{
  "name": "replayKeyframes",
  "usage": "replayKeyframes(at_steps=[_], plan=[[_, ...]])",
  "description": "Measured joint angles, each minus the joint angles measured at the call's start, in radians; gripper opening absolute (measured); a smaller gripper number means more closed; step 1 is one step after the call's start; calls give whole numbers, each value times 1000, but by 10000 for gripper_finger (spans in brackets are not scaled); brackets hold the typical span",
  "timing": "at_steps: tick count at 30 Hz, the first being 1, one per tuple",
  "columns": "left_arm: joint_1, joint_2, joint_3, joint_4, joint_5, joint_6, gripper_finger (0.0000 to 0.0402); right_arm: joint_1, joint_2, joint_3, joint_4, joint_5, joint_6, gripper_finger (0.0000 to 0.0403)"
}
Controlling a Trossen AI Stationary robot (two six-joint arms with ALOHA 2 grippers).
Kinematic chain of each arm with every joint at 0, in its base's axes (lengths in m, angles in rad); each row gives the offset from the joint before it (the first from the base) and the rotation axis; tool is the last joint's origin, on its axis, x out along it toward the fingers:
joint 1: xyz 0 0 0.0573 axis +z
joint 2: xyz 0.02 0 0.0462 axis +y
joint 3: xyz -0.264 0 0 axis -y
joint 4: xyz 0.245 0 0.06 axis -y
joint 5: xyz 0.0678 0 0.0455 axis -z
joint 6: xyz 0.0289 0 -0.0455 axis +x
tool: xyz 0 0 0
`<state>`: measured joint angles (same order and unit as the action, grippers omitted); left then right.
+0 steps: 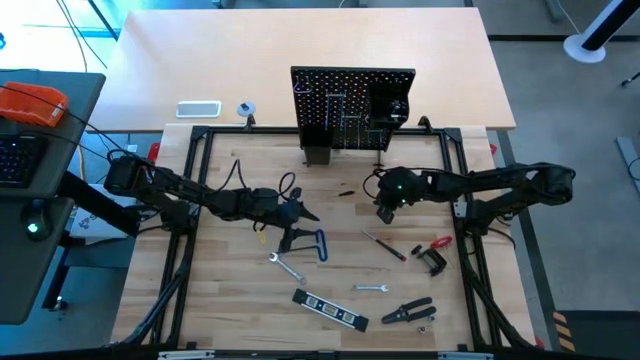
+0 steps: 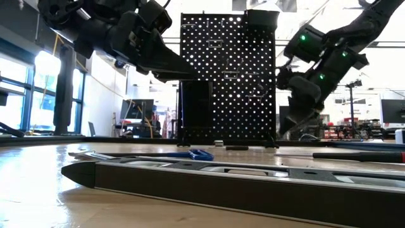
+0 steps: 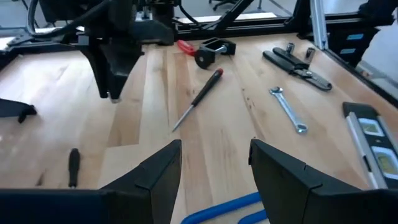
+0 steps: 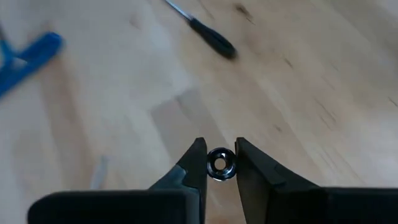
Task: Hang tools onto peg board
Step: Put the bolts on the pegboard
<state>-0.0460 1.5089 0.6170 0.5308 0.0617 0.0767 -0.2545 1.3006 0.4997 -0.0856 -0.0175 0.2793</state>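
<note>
Fingers of the right gripper (image 4: 218, 163) pinch a small metal ring (image 4: 219, 163) above the tabletop (image 1: 220, 280), near the peg board (image 1: 352, 108). Left gripper (image 3: 214, 165) fingers stand apart over the blue-handled key (image 1: 312, 243).

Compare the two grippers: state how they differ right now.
The left gripper stands open and empty; the right gripper is closed on a small metal ring. The left gripper hovers over the blue key; the right gripper hangs over bare wood nearer the peg board. Both are dark two-finger grippers, above the table.
</note>
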Motion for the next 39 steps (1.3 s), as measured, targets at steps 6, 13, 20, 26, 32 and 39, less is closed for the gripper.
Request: replayKeyframes(at_steps=[6,13,20,26,32,39], plan=[[-1,0,0,-2,-36,58,184,41,0,66,1,-62,0,50],[-27,0,0,0,-72,174,184,110,0,164,1,-151,-10,49],[-84,0,0,102,-94,345,184,168,-1,261,10,-220,-19,49],[-123,0,0,214,-128,485,184,206,-1,314,60,-245,-19,49],[-136,0,38,214,-157,556,184,232,2,339,101,-246,-19,49],[-154,3,128,113,-173,659,184,236,58,340,173,-276,9,49]])
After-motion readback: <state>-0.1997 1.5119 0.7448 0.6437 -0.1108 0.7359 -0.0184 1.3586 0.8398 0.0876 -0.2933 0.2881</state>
